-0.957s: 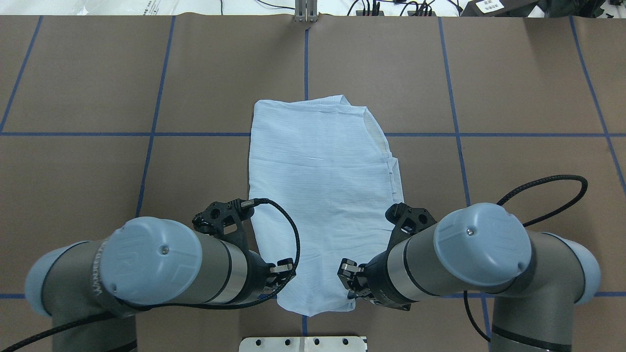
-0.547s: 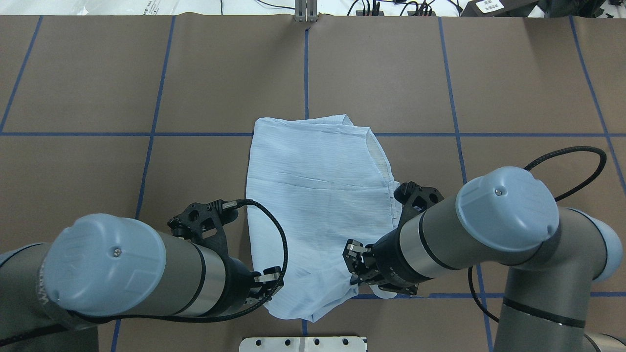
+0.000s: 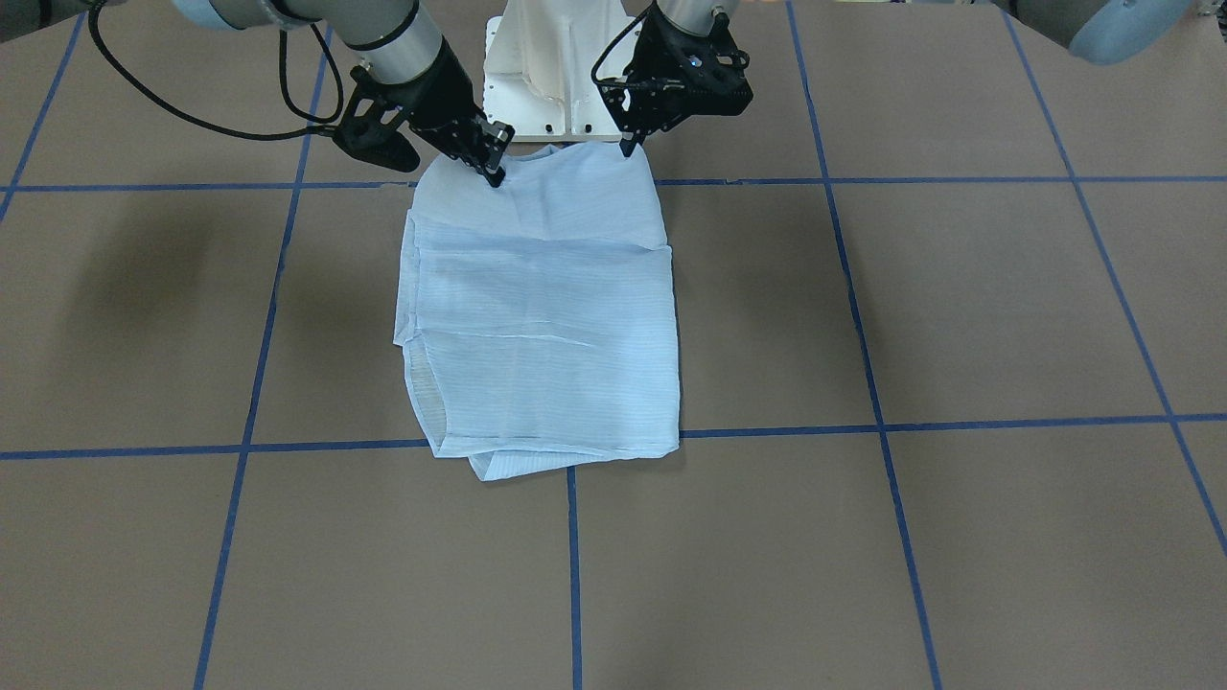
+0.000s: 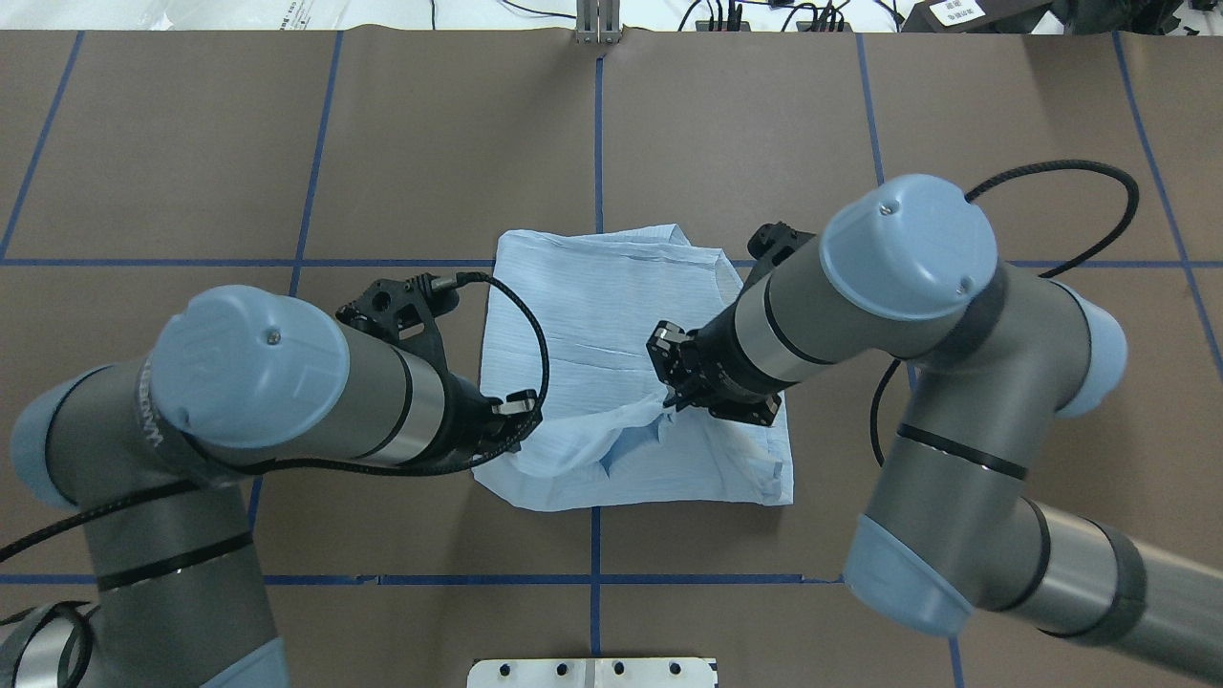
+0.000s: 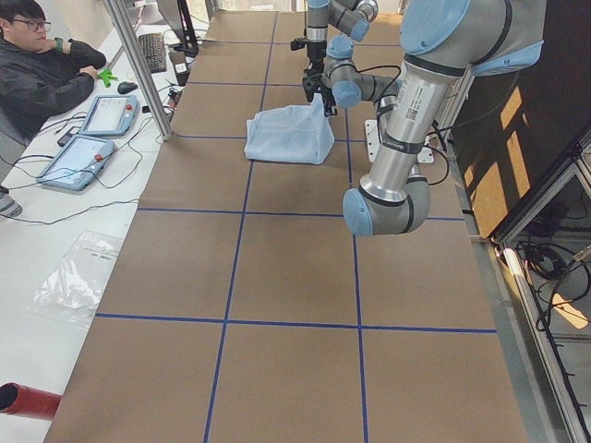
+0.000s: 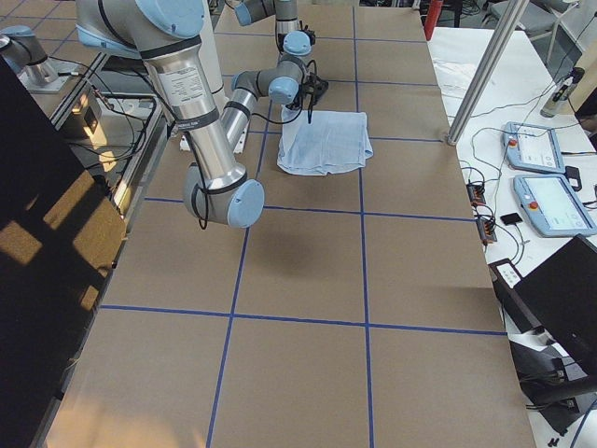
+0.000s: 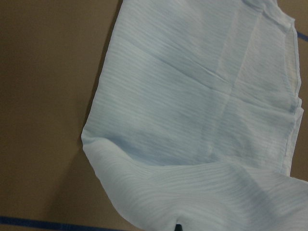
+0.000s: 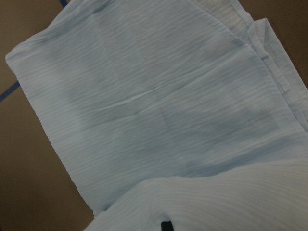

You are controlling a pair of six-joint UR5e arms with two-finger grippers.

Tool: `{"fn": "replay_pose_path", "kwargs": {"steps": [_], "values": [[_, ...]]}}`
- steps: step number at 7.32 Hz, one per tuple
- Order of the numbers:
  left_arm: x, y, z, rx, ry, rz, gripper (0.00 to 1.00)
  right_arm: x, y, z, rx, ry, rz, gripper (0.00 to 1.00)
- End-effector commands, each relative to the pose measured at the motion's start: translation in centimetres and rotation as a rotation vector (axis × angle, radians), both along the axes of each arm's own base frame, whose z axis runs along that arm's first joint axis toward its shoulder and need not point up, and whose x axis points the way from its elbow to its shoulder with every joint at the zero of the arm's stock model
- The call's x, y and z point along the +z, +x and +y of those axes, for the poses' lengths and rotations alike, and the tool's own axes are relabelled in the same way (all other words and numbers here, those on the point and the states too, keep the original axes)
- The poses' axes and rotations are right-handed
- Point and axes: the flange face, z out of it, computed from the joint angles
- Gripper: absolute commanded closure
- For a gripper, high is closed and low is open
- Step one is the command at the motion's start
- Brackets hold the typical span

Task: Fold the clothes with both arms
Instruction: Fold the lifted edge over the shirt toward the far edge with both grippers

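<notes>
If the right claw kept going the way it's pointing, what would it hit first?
Probably the flat part of the shirt lying under the right gripper, then the table; depth is unclear.

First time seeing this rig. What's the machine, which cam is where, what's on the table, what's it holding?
It is a robot: a jointed left arm and right arm at a brown table with blue tape lines. One picture looks down from behind the robot, one faces it from across the table (sides mirrored), two look along the table from its ends, and two close-ups come from cameras on the wrists. One light blue shirt, partly folded, lies on the table. The left claw and the right claw each pinch the shirt's edge on the robot's side and hold it lifted above the rest. A person sits beside the table in one end view.
</notes>
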Motion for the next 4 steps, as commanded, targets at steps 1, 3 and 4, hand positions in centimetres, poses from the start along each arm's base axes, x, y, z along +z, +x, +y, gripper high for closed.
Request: {"fn": "replay_pose_path", "kwargs": {"steps": [1, 3, 4], "values": [[1.9, 0.5, -4.9, -0.060, 0.034, 0.019, 1.00, 1.1, -2.4, -5.0, 0.014, 0.029, 0.067, 1.00], [4.4, 1.5, -9.6, -0.109, 0.061, 0.031, 1.00, 1.5, -4.0, -9.4, 0.021, 0.050, 0.111, 1.00], [5.3, 2.5, -12.3, -0.137, 0.072, 0.047, 1.00, 1.2, -5.1, -11.9, 0.027, 0.053, 0.132, 1.00]]}}
